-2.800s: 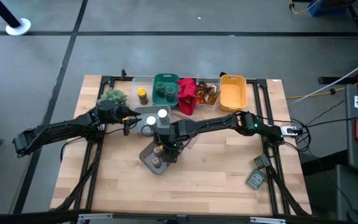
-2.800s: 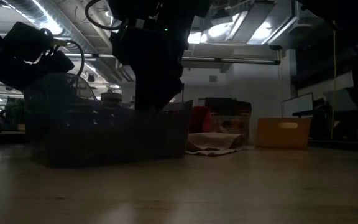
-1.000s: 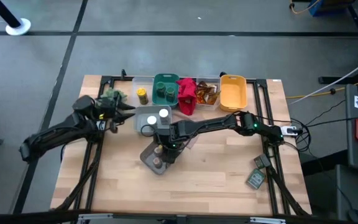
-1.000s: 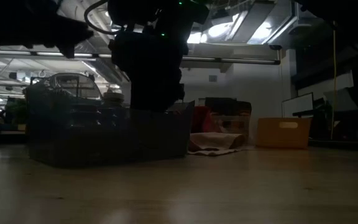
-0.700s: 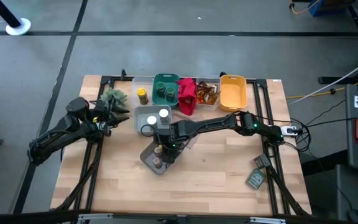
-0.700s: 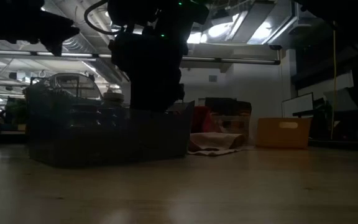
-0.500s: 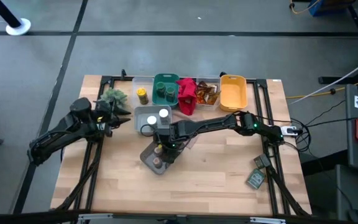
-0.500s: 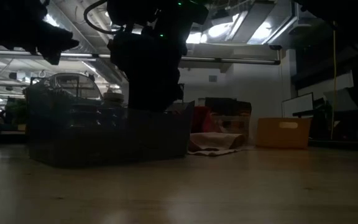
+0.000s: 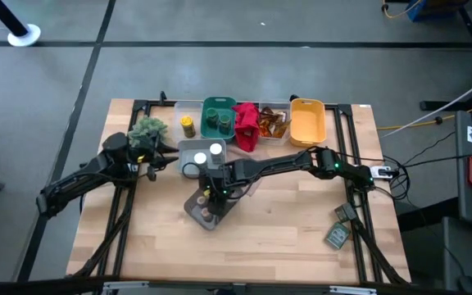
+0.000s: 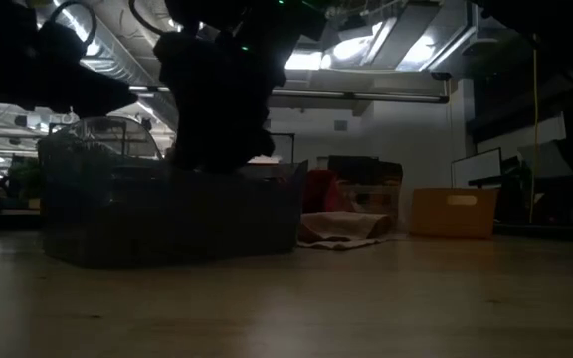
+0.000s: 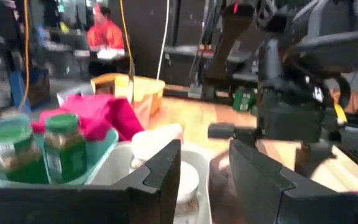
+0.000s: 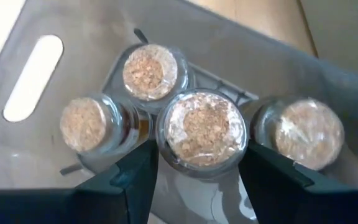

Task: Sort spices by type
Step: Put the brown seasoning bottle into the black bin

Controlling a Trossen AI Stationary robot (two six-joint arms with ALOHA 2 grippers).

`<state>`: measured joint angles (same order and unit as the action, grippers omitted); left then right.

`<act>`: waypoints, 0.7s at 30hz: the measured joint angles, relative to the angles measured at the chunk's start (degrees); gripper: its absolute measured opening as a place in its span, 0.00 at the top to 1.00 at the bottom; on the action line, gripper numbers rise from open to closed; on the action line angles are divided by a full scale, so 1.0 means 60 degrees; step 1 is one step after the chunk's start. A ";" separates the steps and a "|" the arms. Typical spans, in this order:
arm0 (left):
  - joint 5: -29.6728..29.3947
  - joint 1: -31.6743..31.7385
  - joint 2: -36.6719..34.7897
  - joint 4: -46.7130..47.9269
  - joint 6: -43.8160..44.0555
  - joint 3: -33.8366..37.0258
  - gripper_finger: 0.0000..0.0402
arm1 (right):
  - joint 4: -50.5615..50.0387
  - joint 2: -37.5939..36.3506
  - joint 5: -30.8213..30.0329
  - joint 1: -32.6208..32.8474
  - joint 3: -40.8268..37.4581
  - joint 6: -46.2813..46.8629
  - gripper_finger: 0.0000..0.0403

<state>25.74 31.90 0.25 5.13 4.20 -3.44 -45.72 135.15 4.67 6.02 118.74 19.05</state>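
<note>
A cork-topped jar (image 12: 202,132) sits between the two dark fingers (image 12: 135,180) of the right gripper (image 9: 213,193), which is clamped around its sides; the jar looks lifted a little above its neighbours, though whether it is clear of the bin floor cannot be told; three more cork-topped jars (image 12: 83,124) stand around it in the grey bin (image 9: 195,207), one just beside it toward the bin's slot handle, one beyond it, one on the other side near the bin wall; the grey bin lies on the tabletop (image 9: 293,229) near its middle, slightly turned; just behind it a clear bin (image 9: 188,152) holds white-lidded jars (image 9: 215,151); along the far edge of the tabletop run a clear tub with a yellow-lidded jar (image 9: 187,125), a green bin (image 9: 218,104) with green-lidded jars (image 11: 63,146), a red cloth (image 9: 247,124), a clear tub with orange-brown packets (image 9: 274,123), and a yellow bin (image 9: 307,121); two dark green packets (image 9: 338,236) lie near the tabletop's right edge, well apart from the bins; the left gripper (image 9: 161,153) hovers at the left side of the clear bin, beside the bushy green plant (image 9: 147,128), its fingers (image 11: 164,171) parted with nothing between them; beyond the tabletop, in the left wrist view, a person in an orange top (image 11: 102,32) sits in the room.
</note>
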 joint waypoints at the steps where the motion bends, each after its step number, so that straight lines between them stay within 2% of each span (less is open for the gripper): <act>1: -0.0007 0.0000 0.0007 -0.0253 0.0029 0.0071 0.68 | 0.0045 0.0000 0.0000 0.0000 0.0000 0.0000 0.47; 7: -0.0004 0.0000 0.0008 -0.0645 -0.0510 0.0182 0.68 | 0.0510 0.0000 -0.0004 0.0000 0.0000 0.0000 0.47; 21: -0.0004 0.0000 0.0044 -0.0631 -0.0451 0.0182 0.68 | 0.0517 0.0001 -0.0004 -0.0007 0.0000 0.0000 0.47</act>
<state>25.72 31.90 0.51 1.34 1.50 -2.35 -42.61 135.16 4.64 5.98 118.74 19.05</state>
